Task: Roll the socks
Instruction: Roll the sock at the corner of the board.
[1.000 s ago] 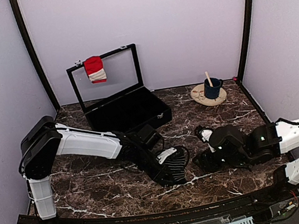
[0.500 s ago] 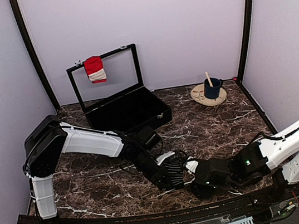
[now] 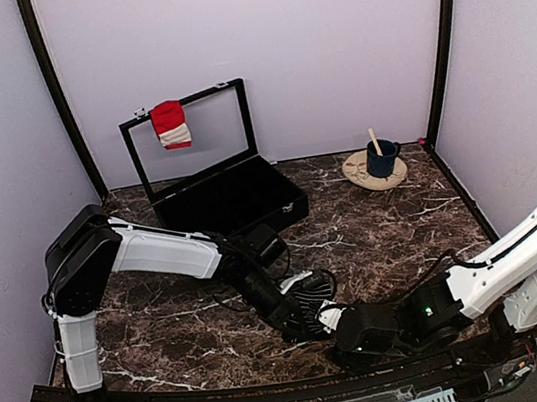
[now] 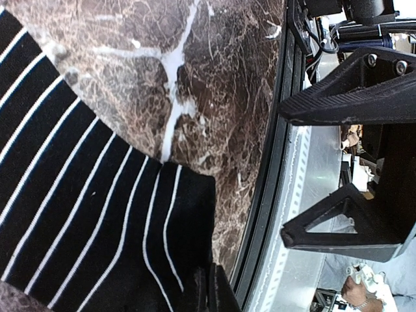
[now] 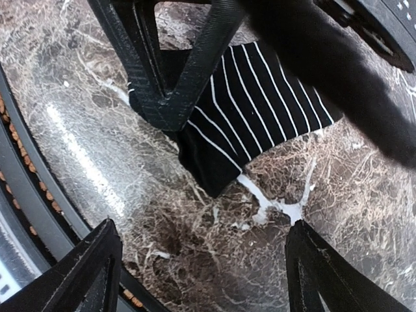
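Observation:
A black sock with thin white stripes (image 3: 310, 298) lies flat on the marble near the front edge; it also shows in the left wrist view (image 4: 84, 214) and the right wrist view (image 5: 253, 104). My left gripper (image 3: 303, 323) (image 4: 209, 291) is shut, pinching this sock's near corner. My right gripper (image 3: 346, 337) (image 5: 203, 263) hangs open over bare marble just off the same corner, with nothing between its fingers (image 5: 88, 276). A red sock with a white band (image 3: 171, 123) hangs on the lid of the black case.
The open black case (image 3: 233, 201) stands at the back left. A blue mug (image 3: 380, 158) with a stick in it sits on a round plate (image 3: 361, 178) at the back right. The table's black front rail (image 3: 276, 387) runs right beside both grippers.
My right arm has swung left and toward the front edge, ending next to the striped sock, and its jaws have widened. The left gripper has stayed shut at the sock.

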You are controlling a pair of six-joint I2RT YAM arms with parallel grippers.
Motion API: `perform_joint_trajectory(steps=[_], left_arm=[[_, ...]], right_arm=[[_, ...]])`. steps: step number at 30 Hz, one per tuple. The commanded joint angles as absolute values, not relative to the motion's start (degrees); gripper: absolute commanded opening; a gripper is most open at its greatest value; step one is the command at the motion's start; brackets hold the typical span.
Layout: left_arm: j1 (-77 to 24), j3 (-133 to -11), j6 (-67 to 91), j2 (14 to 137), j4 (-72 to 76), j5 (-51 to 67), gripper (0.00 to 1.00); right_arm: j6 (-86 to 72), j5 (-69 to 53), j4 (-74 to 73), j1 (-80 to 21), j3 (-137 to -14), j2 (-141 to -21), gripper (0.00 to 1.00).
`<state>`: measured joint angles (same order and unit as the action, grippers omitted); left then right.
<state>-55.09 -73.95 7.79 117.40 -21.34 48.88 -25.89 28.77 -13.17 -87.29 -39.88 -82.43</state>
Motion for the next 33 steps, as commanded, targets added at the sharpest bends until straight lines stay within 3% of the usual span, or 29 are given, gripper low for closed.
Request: perform_joint_trajectory(steps=[1, 24, 33], left_arm=[[-54.62, -75.55, 7.60, 118.25, -23.87, 51.90, 0.00], [-54.49, -77.44, 5.89, 120.28, -26.92, 56.24, 0.00], [-54.14, -78.39, 5.60, 120.93, -27.57, 57.66, 0.00]], right_arm=[[-22.23, 31.26, -9.88, -87.95, -41.89, -84.16, 0.81], [-14.22, 29.44, -4.03, -84.08, -42.97, -90.55, 0.80], [-12.75, 27.10, -2.52, -82.79, -42.93, -90.85, 0.74]])
